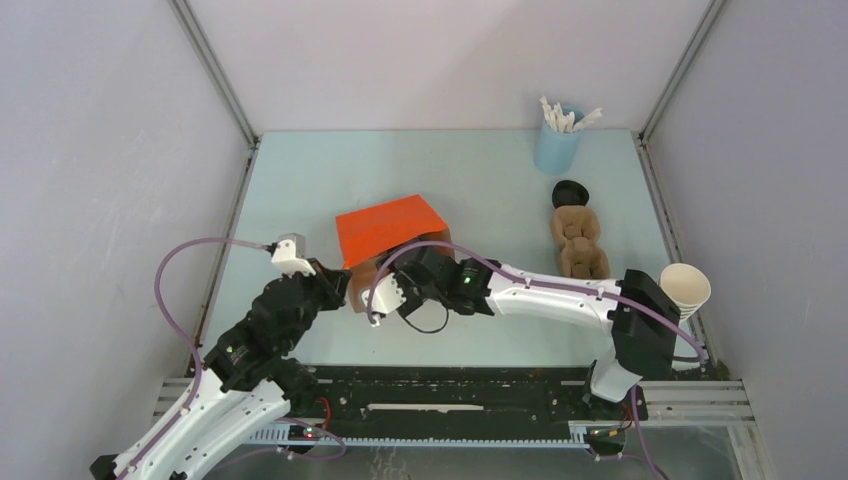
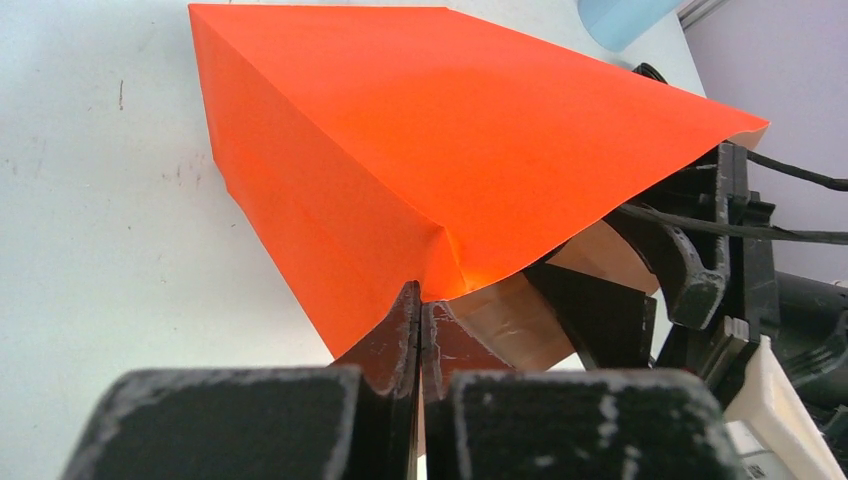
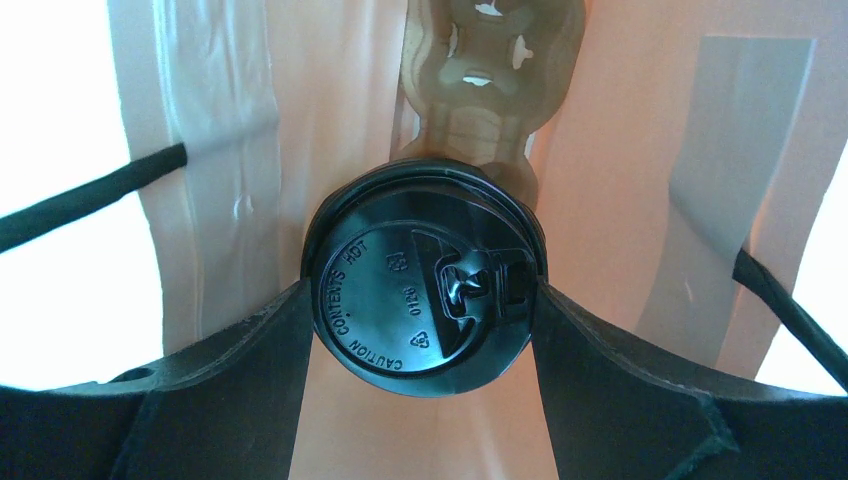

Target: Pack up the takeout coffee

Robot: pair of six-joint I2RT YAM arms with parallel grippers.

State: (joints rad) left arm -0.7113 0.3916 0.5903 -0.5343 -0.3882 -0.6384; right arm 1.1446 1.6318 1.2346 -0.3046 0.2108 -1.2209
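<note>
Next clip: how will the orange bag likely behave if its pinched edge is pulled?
Probably thin and light: the orange bag creases where the left gripper pinches its rim. Its top panel spans flat without sagging, so likely fairly stiff paper. It may slide on the smooth table.

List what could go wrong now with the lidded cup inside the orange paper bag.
The left gripper pinches only the edge of the orange paper bag; a slip or tear could drop the mouth onto the right gripper. That gripper clasps the takeout coffee at its round black plastic lid, lid toward the wrist; released so, it may lie sideways and leak.
</note>
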